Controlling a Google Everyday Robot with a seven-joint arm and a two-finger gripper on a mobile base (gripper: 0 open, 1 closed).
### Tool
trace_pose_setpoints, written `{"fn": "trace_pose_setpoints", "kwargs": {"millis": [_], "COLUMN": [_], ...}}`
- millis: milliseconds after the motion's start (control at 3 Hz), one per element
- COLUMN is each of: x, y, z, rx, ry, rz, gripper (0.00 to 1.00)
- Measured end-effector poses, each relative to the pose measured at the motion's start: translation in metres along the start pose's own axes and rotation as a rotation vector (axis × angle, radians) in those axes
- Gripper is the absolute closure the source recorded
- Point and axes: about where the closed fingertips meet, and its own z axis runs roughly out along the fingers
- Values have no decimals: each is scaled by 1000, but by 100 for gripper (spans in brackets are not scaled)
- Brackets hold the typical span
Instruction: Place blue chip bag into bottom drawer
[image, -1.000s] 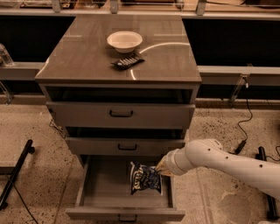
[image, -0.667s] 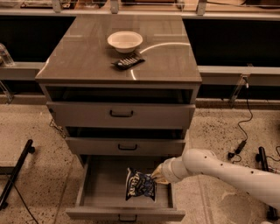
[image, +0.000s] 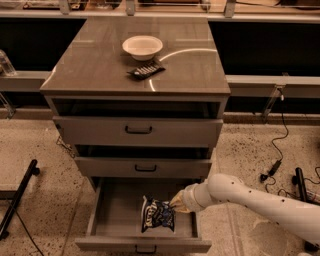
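Note:
The bottom drawer (image: 107, 220) stands pulled out, its grey floor showing. Inside it, toward the right, is the blue chip bag (image: 157, 215), crumpled, with white lettering. My gripper (image: 176, 204) reaches in from the right on a white arm and sits at the bag's upper right corner, touching it. The bag's lower edge appears to hang above the drawer floor.
Two shallower drawers (image: 138, 131) above stick out slightly. On the cabinet top stand a white bowl (image: 142, 47) and a small dark ridged packet (image: 145, 70). Cables (image: 276, 150) lie on the speckled floor at right; a black bar (image: 17, 197) lies at left.
The arm has moved left and down, carrying the chip bag lower and further into the bottom drawer.

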Motion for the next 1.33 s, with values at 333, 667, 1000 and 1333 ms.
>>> {"fn": "trace_pose_setpoints", "kwargs": {"millis": [333,667,1000,1333], "x": [-2,-7,-7,3], "y": [6,18,18,8], "z": [36,77,77,84], "rx": [68,140,140,152], "ry": [-56,-123,-123,-102], "rz": [-47,-67,-67,-95], "gripper": [100,100,100,100]}}
